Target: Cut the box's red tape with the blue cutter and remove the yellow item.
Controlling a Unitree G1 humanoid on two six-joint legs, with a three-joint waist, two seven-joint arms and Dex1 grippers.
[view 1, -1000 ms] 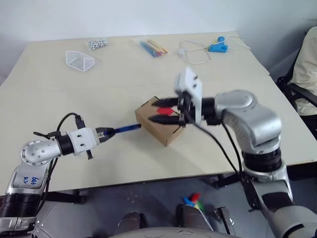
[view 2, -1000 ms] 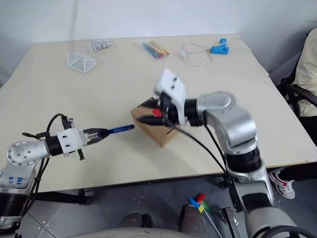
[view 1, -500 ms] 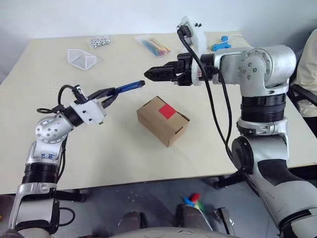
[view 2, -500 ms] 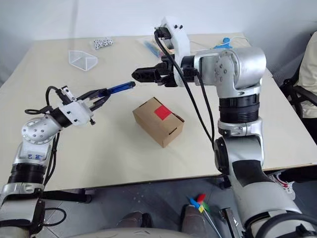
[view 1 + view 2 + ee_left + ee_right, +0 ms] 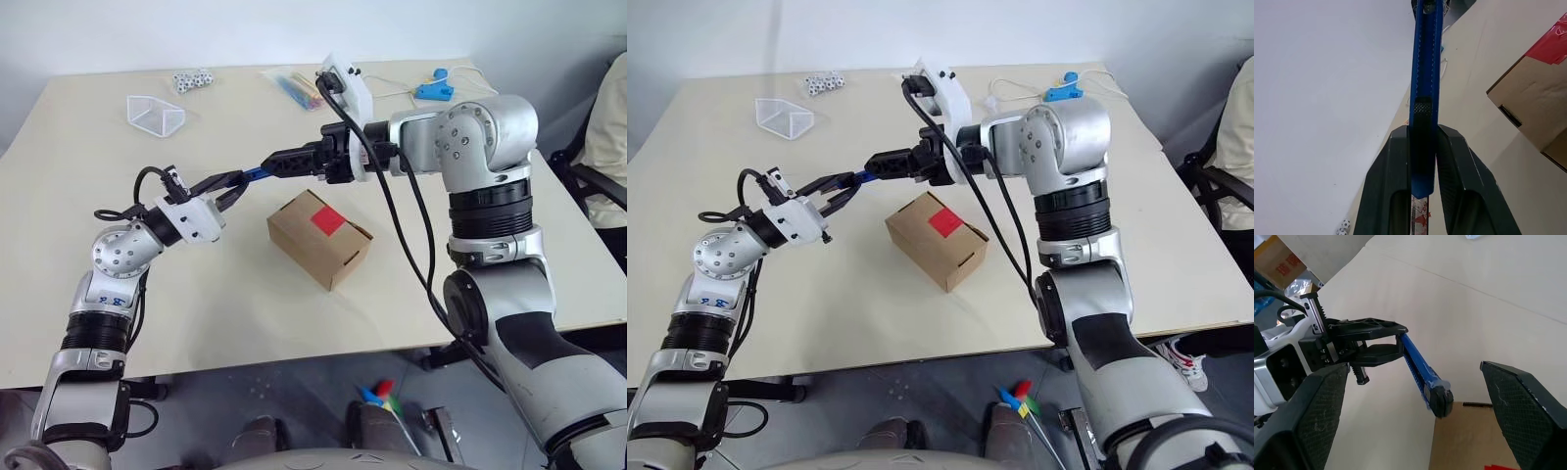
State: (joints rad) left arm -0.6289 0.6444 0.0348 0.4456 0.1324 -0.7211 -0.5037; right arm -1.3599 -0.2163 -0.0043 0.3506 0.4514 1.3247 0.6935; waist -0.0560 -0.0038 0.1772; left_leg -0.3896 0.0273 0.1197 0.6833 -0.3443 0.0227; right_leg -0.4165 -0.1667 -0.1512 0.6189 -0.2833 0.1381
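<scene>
While the left gripper [image 5: 223, 186] hangs above the pale wooden table [image 5: 78, 255], its two black fingers [image 5: 1396, 181] are clamped tight on the blade end of the slim dark-blue pen-shaped cutter [image 5: 1425, 73], which points up and rightward toward the other arm. Just right of it, the cutter's dark handle end sits in the gap between the right gripper's [image 5: 279, 163] two black fingers [image 5: 1520, 411], which stand spread wide on either side without touching it. Below that meeting point, resting on the table, lies the small brown cardboard box [image 5: 318, 238], closed, with the short bright red square of tape [image 5: 326, 220] on its top face. Neither gripper touches the box.

Along the far edge of the table, from left to right, sit a clear plastic triangular container [image 5: 157, 115], a cluster of small black-and-white balls [image 5: 192, 80], a clear bag of coloured sticks [image 5: 294, 90] and a light-blue tool with a white cord [image 5: 431, 91].
</scene>
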